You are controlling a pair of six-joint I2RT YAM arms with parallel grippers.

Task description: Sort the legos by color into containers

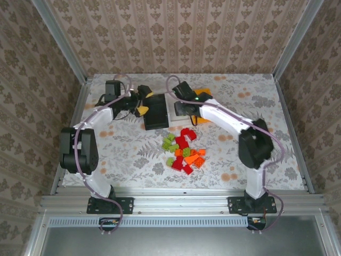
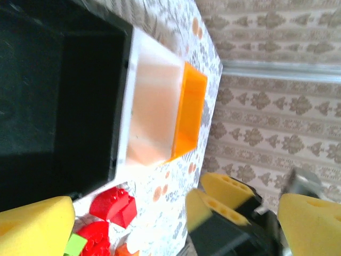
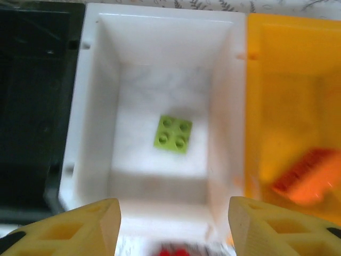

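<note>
The three joined bins stand at the back: black (image 1: 156, 112), white (image 1: 174, 111) and orange (image 1: 204, 92). A lime green lego (image 3: 173, 133) lies on the white bin's (image 3: 160, 69) floor. An orange lego (image 3: 306, 177) lies in the orange bin (image 3: 287, 80). My right gripper (image 3: 173, 213) hangs open above the white bin's near rim, nothing between its fingers. My left gripper (image 2: 175, 213) stands wide open and bare, left of the black bin (image 2: 53, 96). The loose legos (image 1: 184, 152), red, orange and green, lie heaped mid-table.
In the left wrist view, red legos (image 2: 113, 205) lie by the black bin's near corner, and my right gripper (image 2: 213, 197) hangs beyond them. Patterned walls close in the table (image 1: 122, 154) at the back and both sides.
</note>
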